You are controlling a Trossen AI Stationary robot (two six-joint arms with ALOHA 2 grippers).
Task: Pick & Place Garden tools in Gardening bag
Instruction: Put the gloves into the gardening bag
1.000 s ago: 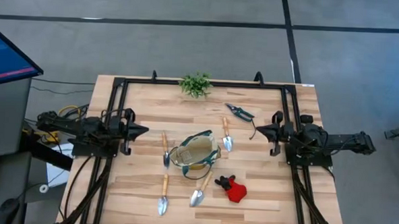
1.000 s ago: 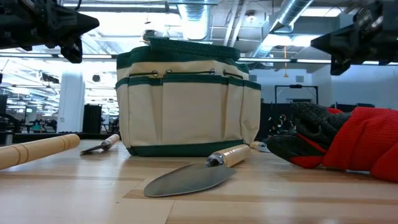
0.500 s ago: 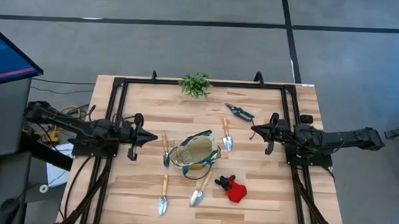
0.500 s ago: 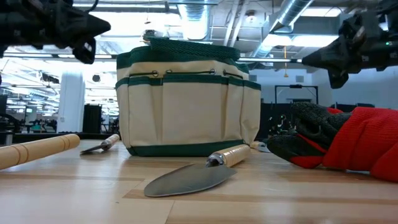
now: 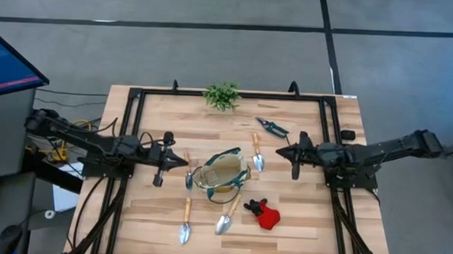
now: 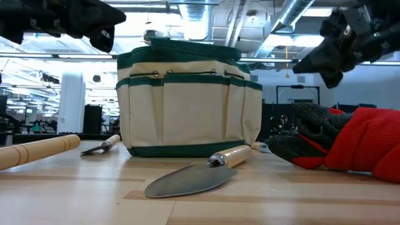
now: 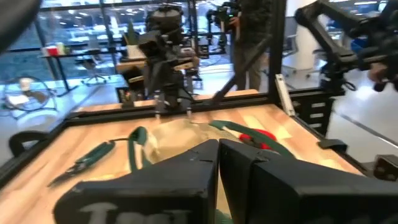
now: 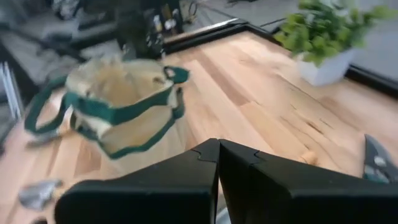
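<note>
The gardening bag (image 5: pixel 221 175) stands mid-table, trowels (image 5: pixel 188 170) and a red-and-black glove (image 5: pixel 264 214) lying around it; both the left gripper (image 5: pixel 180 162) and right gripper (image 5: pixel 279 151) hover clenched, empty; best open the fingers before descending along a handle.

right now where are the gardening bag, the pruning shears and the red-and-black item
gardening bag (image 5: pixel 222 173): high view, on its open mouth
pruning shears (image 5: pixel 272 127): high view, near the pivot
red-and-black item (image 5: pixel 268 217): high view, on its red part
</note>
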